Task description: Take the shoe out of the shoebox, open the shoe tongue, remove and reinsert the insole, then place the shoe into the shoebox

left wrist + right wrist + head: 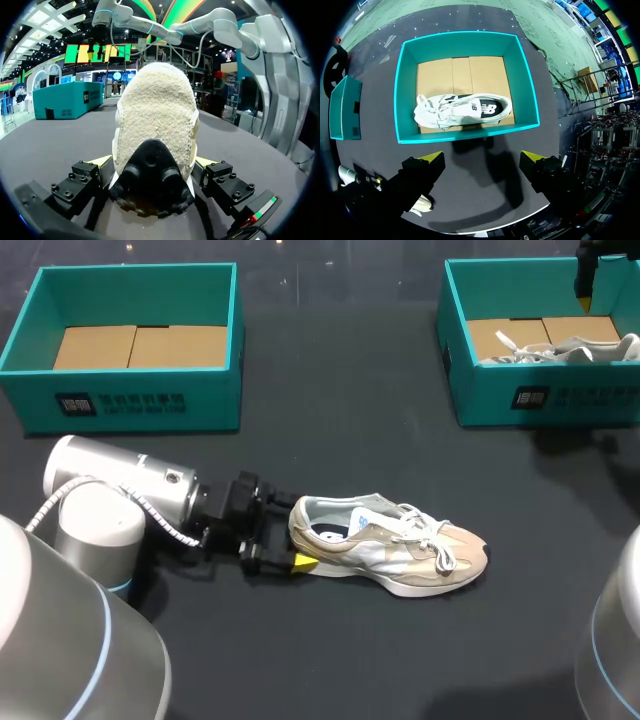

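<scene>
Beige shoe (390, 545) on counter (350, 660), well apart from right shoebox (465, 134); heel between left pincer's open fingers. Right pincer (482, 157) released, hovering above that shoebox, white shoe (462, 110) inside.

**Q:** Report the shoebox count.
**A:** I count two teal shoeboxes: the left shoebox (150, 400) at far left and the right shoebox (560, 398) at far right.

**Q:** Shoe count?
**A:** Two. I see one beige shoe (400, 545) near the middle and one white shoe (560, 350) inside the right shoebox, so one shoe is boxed and one is out.

**Q:** Arms and grippers?
**A:** Two arms on my feeds, one gripper each: the left gripper (295, 532) and the right gripper (482, 159). Each has two fingers, so I count four yellow tips in total.

**Q:** Work surfaces?
**A:** One dark table (350, 660).
</scene>
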